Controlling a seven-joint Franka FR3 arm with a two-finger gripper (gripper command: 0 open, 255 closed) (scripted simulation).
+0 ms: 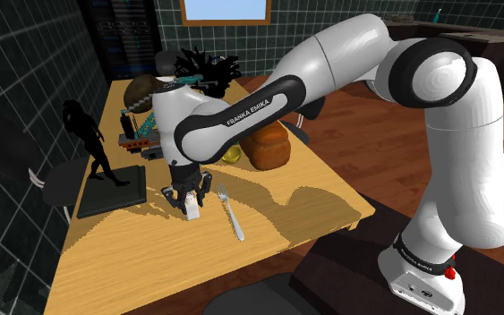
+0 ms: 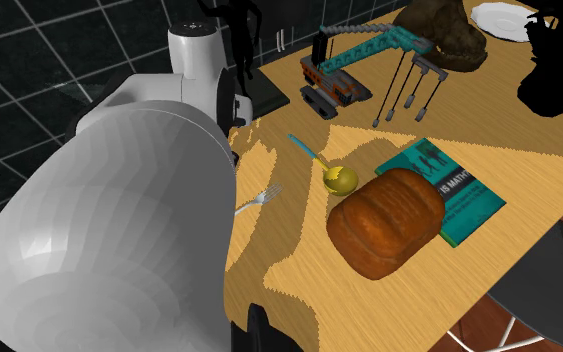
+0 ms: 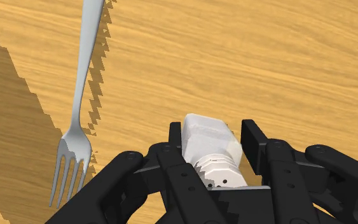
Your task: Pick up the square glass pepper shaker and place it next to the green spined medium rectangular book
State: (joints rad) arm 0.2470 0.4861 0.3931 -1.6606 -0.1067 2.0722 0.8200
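Pale square pepper shaker (image 3: 210,143), white holed cap, standing between open black fingers (image 3: 255,143), wooden table (image 3: 266,57) beneath.

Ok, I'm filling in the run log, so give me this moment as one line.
phase: grasp | claw: open around pepper shaker | position: on table beside fork | book: by bread loaf, not yet reached

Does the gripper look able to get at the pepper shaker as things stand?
Probably yes: the gripper straddles the shaker on the table, nothing lies between them, and the fork lies off to one side, clear of both.
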